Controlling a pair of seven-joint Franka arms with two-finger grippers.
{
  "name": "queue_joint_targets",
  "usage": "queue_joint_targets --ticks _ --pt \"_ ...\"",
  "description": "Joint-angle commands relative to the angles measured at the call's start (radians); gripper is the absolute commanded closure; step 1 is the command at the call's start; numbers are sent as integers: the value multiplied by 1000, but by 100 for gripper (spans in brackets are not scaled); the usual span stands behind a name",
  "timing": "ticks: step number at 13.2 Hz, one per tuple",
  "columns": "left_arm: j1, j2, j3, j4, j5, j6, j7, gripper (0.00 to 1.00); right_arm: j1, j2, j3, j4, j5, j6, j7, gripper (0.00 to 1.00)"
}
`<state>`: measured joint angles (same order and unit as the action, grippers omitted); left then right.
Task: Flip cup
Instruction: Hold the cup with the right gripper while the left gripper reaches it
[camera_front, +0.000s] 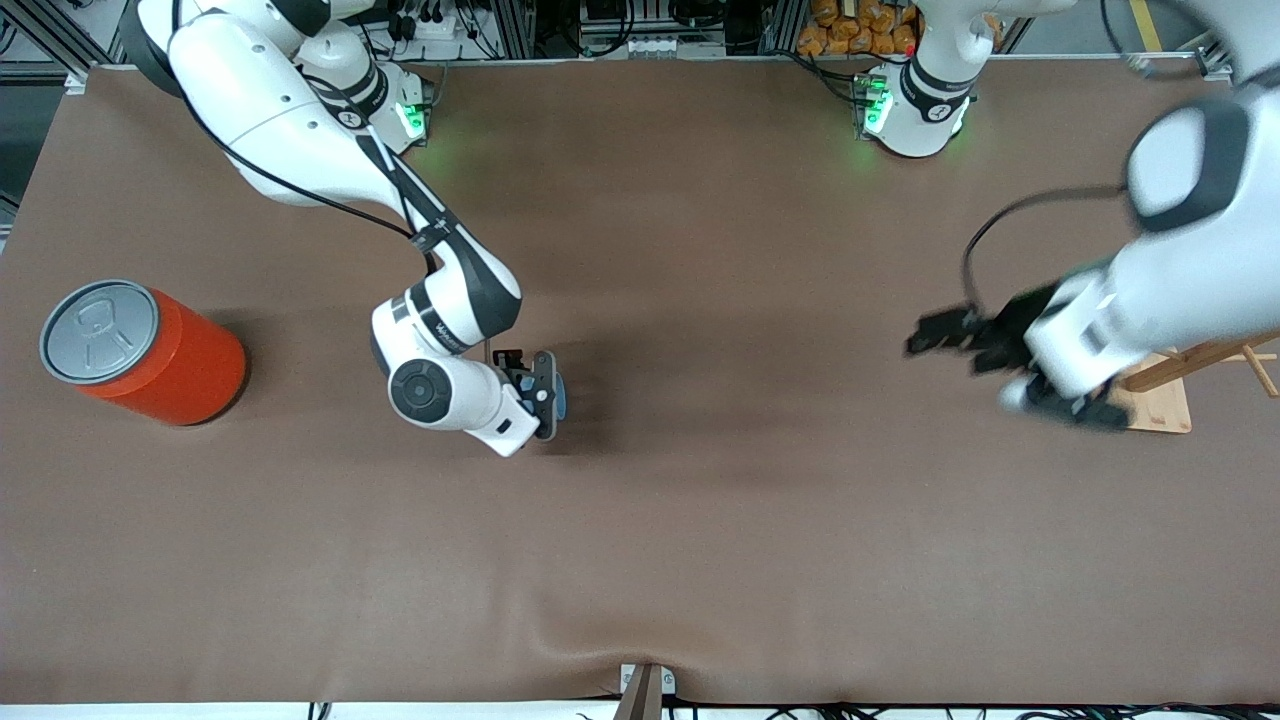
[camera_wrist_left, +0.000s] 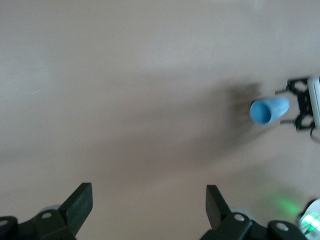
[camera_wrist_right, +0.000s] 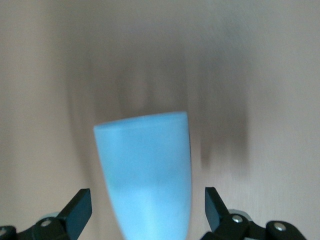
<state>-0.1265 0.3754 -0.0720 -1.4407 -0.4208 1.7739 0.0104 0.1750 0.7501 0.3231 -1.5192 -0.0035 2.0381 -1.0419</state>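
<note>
The light-blue cup lies on its side between my right gripper's fingers, wide end pointing away from the wrist. The fingers stand wide apart, with a gap showing on each side of the cup. In the front view the right gripper is low over the middle of the table and only a sliver of the cup shows past it. The left wrist view shows the cup with its darker mouth facing that camera. My left gripper is open and empty, up over the left arm's end of the table; its fingers frame bare cloth.
A large orange can with a grey lid stands at the right arm's end of the table. A wooden stand sits under the left arm. The brown cloth covers the table.
</note>
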Motion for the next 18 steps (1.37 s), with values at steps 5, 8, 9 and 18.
queue_joint_targets --ticks 5,8,9,18 --pt "-250 301 -48 34 -471 494 -6 0 -95 -20 7 31 189 -182 414 0" --pt "-401 434 -46 45 -718 711 17 0 -91 -44 2 50 172 -194 591 0" --pt "-409 453 -46 49 -728 728 19 0 -98 -49 -4 51 159 -196 627 0" --pt "-518 631 -51 203 -794 785 19 18 -235 -140 -154 54 42 -441 847 0"
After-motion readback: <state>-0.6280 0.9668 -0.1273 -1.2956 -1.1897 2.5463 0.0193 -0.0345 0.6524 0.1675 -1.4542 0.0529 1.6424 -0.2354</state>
